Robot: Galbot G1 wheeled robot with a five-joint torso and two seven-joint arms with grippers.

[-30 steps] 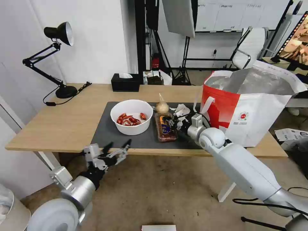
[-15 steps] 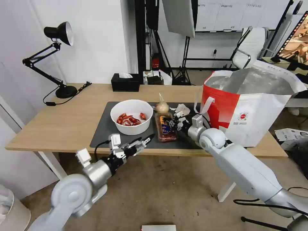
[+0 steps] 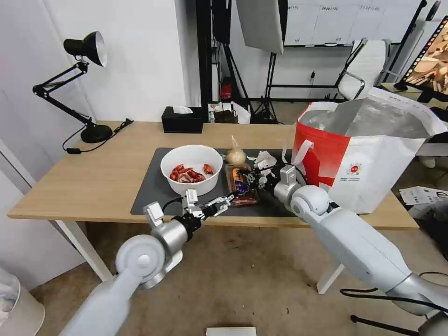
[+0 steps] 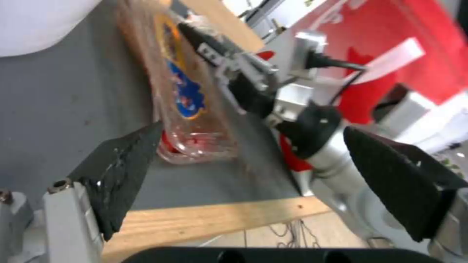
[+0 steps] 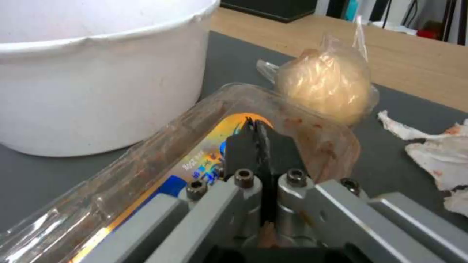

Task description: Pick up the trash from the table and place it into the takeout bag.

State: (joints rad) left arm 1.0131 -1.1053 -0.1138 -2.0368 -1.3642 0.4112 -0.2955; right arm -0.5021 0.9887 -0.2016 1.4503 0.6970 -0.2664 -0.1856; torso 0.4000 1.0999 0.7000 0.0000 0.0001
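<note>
Left gripper (image 3: 223, 204) has advanced to the clear tray (image 3: 241, 186); right gripper (image 3: 249, 178) stays clamped

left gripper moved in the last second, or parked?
Yes. The left gripper has come down, forward and rightward, now open at the front edge of the dark mat, beside the clear tray.

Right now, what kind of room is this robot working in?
Probably an office or studio used as a test space. A light-wood desk holds a black desk lamp and a takeout bag, and behind it stand a white office chair and black light stands.
</note>
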